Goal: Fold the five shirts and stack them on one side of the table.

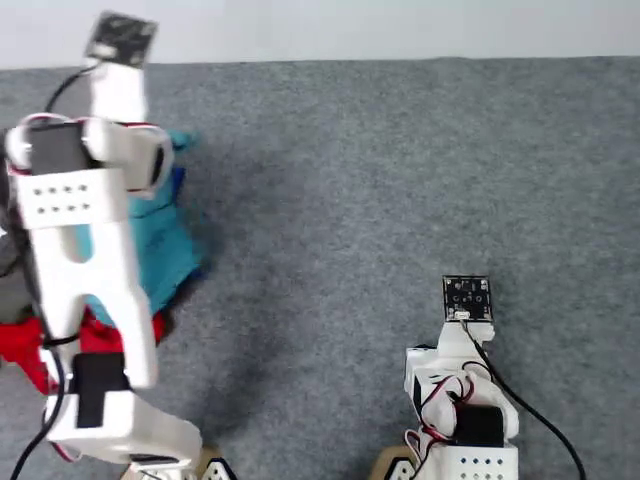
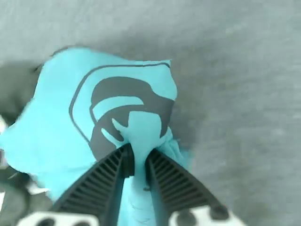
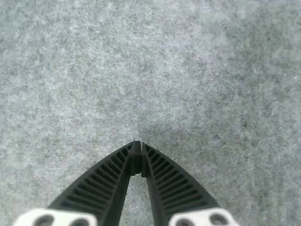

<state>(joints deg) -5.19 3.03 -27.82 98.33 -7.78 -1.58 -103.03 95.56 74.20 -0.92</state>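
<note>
left gripper (image 2: pixel 137 157): clamped on a fold of the teal shirt (image 1: pixel 170 250), bunched at left edge of high view | red shirt (image 1: pixel 22 350): beside it, lower left | right gripper (image 3: pixel 138 149): tips together, holding nothing, over bare grey bench (image 3: pixel 211 70), lower right of high view

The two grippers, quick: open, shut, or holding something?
Left gripper: closed on a fold of the teal shirt.
Right gripper: closed, holding nothing.
</note>
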